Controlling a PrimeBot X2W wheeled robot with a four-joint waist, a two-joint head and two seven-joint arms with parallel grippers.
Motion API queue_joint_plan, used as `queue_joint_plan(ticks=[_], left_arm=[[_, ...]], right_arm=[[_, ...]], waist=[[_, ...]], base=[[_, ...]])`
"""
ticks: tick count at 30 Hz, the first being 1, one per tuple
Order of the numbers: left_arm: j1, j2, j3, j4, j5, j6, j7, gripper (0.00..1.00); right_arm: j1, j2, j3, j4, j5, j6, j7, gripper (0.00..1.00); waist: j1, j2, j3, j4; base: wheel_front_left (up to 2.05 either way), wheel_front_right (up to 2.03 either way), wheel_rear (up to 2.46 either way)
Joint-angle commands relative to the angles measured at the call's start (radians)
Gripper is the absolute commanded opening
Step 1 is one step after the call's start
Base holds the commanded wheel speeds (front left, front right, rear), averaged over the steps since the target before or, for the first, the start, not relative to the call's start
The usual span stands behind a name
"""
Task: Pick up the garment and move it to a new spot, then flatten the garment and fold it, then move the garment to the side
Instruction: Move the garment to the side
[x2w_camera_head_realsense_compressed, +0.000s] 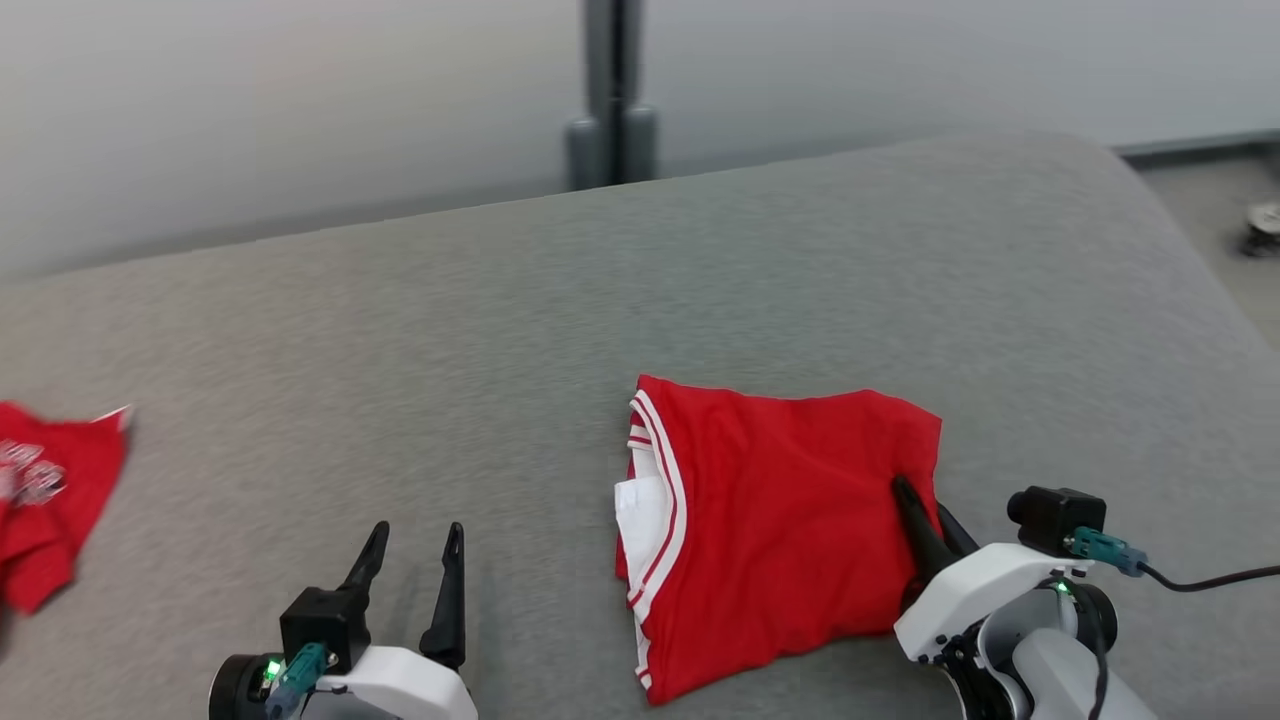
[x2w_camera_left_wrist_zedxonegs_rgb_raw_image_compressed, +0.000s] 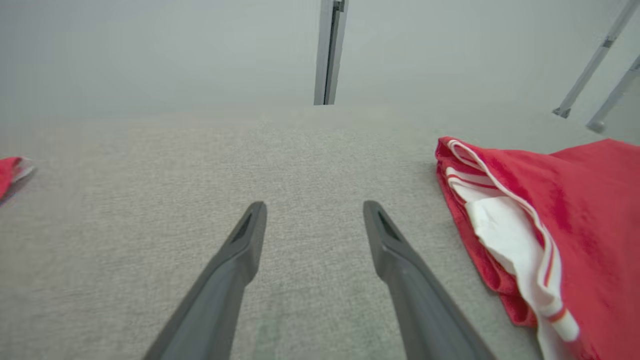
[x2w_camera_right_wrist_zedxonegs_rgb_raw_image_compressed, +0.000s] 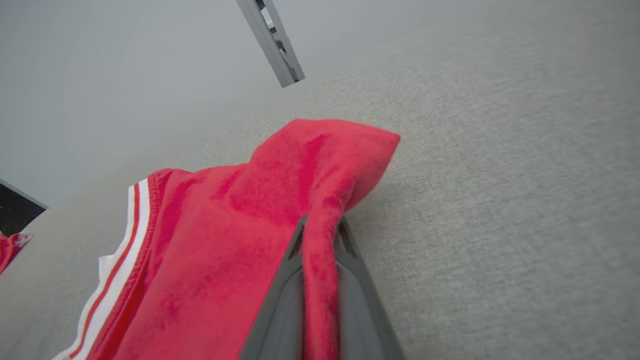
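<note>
Head view. A folded red garment, edged in white and red stripes along its left side, lies flat on the grey fabric-covered surface, right of centre and near the front edge. The right gripper sits at the garment's right edge, its fingers pressed together on a pinch of red cloth. The left gripper is at lower left, well apart from the garment, with its fingers spread and nothing between them. A second red cloth lies crumpled at the far left. A grey post stands behind the surface.

Left wrist view. The left gripper hovers just over the bare surface, fingers wide apart and empty. The garment lies to the right, its striped trim and white inner layer facing the fingers.

Right wrist view. The right gripper is closed on a raised fold of the garment, and the cloth runs down between both fingers.
</note>
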Motion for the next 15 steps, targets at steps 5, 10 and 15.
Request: queue_joint_plan(ticks=[5, 10, 15], left_arm=[[-0.031, 0.005, -0.013, -0.009, 0.017, -0.003, -0.001, 1.00], [-0.042, 0.006, -0.023, -0.004, 0.019, -0.002, -0.001, 1.00], [-0.051, 0.006, -0.027, -0.001, 0.028, -0.013, -0.001, 1.00]], right_arm=[[0.011, -0.008, 0.008, -0.019, 0.012, 0.000, 0.000, 0.00], [0.007, -0.006, 0.009, -0.029, 0.011, 0.000, 0.000, 0.00], [-0.015, -0.005, -0.001, -0.043, -0.014, 0.000, 0.000, 0.00]], waist=[[0.0000, 0.0000, 0.023, -0.223], [0.0000, 0.0000, 0.034, -0.276], [0.0000, 0.0000, 0.054, -0.267]], base=[[0.00, 0.00, 0.00], [0.00, 0.00, 0.00], [0.00, 0.00, 0.00]])
